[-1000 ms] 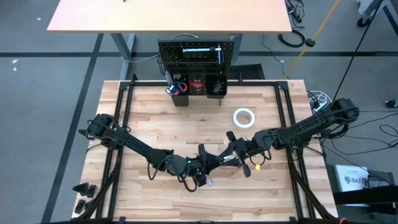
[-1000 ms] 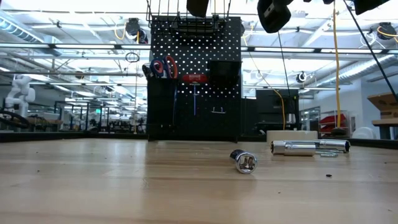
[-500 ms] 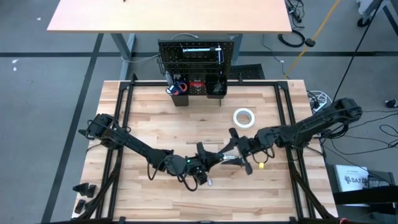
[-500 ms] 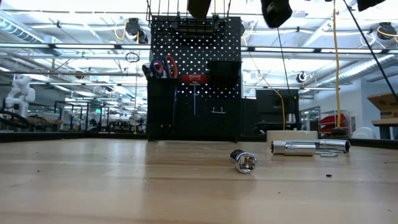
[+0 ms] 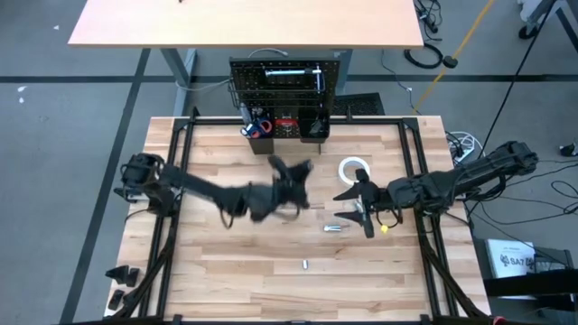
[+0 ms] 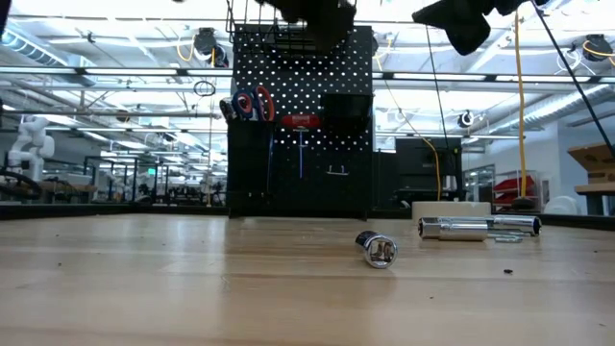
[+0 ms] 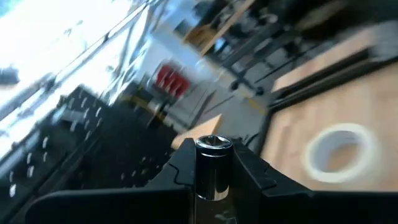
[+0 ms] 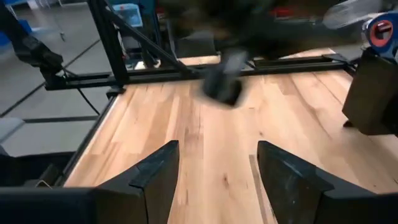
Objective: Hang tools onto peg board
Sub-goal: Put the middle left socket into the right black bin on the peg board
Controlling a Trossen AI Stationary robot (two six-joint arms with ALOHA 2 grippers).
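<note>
Your left gripper (image 7: 213,163) is clamped on a silver socket (image 7: 212,168), raised mid-table facing the peg board (image 5: 287,86). Your right gripper (image 8: 217,171) hangs empty, jaws apart, beside the tape roll (image 5: 355,170).

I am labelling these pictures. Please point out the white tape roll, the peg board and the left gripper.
white tape roll (image 5: 354,170), high view, its ring.
peg board (image 6: 317,86), low view, holed panel.
left gripper (image 7: 213,163), left wrist view, between fingertips.

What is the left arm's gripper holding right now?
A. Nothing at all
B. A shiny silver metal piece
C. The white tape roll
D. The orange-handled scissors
B. In the left wrist view, the left gripper has its fingers closed around a shiny silver metal piece that stands up between them, while the white tape roll lies apart on the table.
</note>
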